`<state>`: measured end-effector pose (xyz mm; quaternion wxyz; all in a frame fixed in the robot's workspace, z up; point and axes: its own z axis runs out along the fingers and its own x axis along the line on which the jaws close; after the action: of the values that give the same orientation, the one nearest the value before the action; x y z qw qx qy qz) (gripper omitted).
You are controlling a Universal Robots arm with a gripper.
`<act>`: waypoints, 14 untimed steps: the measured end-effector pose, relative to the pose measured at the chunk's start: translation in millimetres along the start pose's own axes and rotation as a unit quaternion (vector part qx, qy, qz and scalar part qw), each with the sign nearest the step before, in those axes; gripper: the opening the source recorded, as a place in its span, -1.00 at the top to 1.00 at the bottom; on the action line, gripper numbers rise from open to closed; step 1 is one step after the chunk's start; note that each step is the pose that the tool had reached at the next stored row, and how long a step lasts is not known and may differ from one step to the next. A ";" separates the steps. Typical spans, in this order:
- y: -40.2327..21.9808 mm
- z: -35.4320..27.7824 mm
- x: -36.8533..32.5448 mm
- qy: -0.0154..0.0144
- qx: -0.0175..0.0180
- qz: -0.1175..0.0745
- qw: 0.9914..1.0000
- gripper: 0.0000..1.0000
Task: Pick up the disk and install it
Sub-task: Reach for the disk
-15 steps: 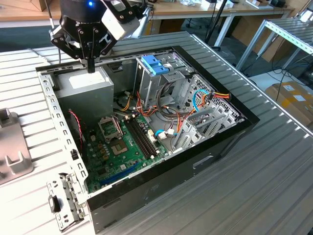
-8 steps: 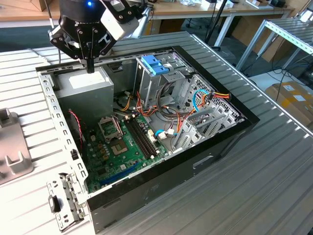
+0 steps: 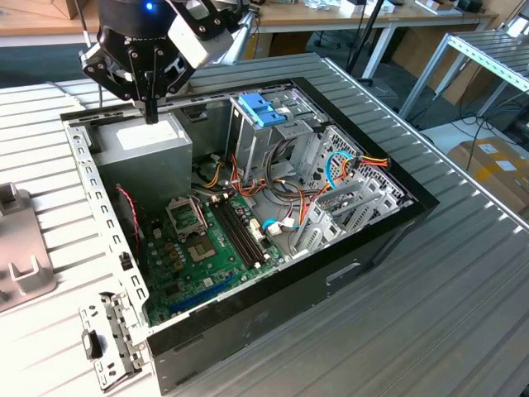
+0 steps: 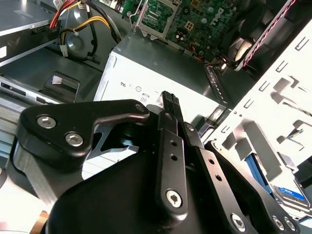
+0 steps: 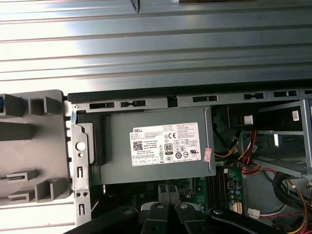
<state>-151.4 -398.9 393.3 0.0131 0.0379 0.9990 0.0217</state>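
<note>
The open computer case (image 3: 273,306) lies on the ribbed table (image 3: 430,331) across the middle of the exterior view. Inside it, the power supply box (image 3: 140,157) sits in the upper-left corner, with the motherboard (image 3: 198,248) below it toward the lower left. The drive cage (image 3: 264,124) stands at upper centre, and a tangle of cables (image 3: 331,178) lies below it. The gripper (image 3: 151,114) hangs over the power supply box at upper left. A slotted fixture (image 3: 21,248) rests at the left edge, outside the case. In the second wrist view the disk (image 4: 288,192) lies just past the case's perforated wall (image 4: 273,112).
</note>
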 end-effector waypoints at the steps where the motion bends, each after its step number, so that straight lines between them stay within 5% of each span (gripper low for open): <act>1: 0.0 0.0 0.3 0.000 0.000 0.000 1.000 0.79; 14: -0.3 -0.1 3.7 0.000 0.000 0.000 1.000 0.79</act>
<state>-155.1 -398.9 393.3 0.0131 0.0379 0.9990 0.0217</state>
